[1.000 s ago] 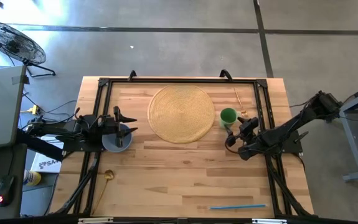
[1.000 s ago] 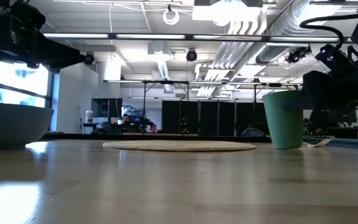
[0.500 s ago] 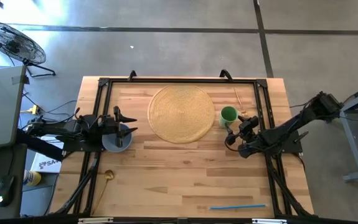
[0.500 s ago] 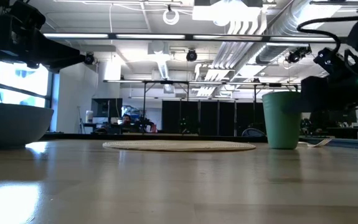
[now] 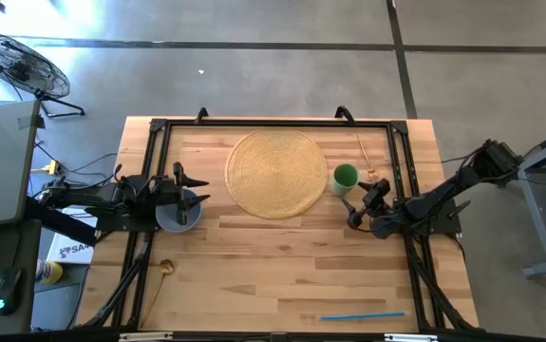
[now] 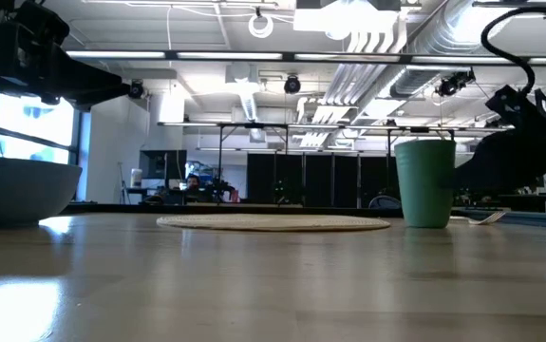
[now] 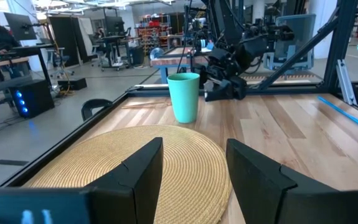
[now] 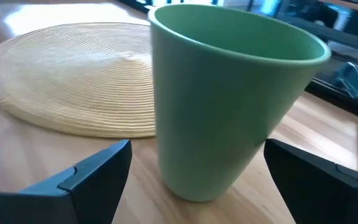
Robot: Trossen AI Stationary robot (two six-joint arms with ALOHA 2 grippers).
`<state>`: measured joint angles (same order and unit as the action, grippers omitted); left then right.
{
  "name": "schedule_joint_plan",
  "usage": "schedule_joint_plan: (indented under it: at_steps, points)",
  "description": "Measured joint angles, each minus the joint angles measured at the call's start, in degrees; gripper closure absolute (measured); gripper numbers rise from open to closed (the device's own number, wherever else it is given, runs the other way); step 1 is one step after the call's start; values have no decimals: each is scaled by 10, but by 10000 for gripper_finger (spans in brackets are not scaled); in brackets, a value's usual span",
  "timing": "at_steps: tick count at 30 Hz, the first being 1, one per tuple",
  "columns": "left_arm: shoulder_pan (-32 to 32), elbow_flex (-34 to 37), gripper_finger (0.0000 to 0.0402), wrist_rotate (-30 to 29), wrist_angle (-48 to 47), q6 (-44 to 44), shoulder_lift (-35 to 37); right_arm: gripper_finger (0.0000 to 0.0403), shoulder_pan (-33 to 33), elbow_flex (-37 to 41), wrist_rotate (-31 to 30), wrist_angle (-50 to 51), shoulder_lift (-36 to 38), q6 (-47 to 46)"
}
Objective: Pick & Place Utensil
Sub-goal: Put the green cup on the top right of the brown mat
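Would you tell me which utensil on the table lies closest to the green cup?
The gold fork, lying beside the green cup near the table's far right corner; the gold spoon and blue straw lie along the near edge.

A green cup [image 5: 346, 177] stood upright just beside the right edge of a round woven mat [image 5: 277, 174], directly in front of the right gripper [image 5: 356, 203], whose spread fingers left a gap wider than the cup. The mat lay flat, offering no obstruction. The left gripper [image 5: 189, 187] hung over a grey bowl [image 5: 178, 212] at the table's left. Bare wood [image 5: 282, 275] stretched across the near half, apart from a blue straw [image 5: 362, 314] and a small gold utensil [image 5: 165, 269].
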<state>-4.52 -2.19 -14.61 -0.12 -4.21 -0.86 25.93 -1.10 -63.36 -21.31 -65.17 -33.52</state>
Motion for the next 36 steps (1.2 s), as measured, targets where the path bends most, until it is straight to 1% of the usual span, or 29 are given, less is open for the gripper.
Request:
schedule_joint_plan:
  at_steps: [2, 8, 15, 19, 21, 23, 26, 29, 34, 36]
  points:
    - [0, 0, 229, 0, 0, 0, 0, 43, 0, 0, 10, -15, 0, 18]
    - [0, 0, 229, 0, 0, 0, 0, 43, -11, 0, 6, -18, 0, 35]
    - [0, 0, 229, 0, 0, 0, 0, 42, -56, 0, 70, -63, 0, 42]
    - [0, 0, 229, 0, 0, 0, 0, 27, -72, 0, 94, -65, 0, 22]
    - [0, 0, 229, 0, 0, 0, 0, 12, -81, 0, 91, -66, 0, 12]
    - [0, 0, 229, 0, 0, 0, 0, 6, -90, 0, 85, -70, 0, 9]
    - [0, 0, 229, 0, 0, 0, 0, 8, -99, 0, 92, -87, 0, 28]
    - [0, 0, 229, 0, 0, 0, 0, 5, -103, 0, 116, -103, 0, 44]
    - [0, 0, 229, 0, 0, 0, 0, 3, -108, 0, 100, -115, 0, 95]
    - [0, 0, 229, 0, 0, 0, 0, 4, -115, 0, 104, -129, 0, 121]
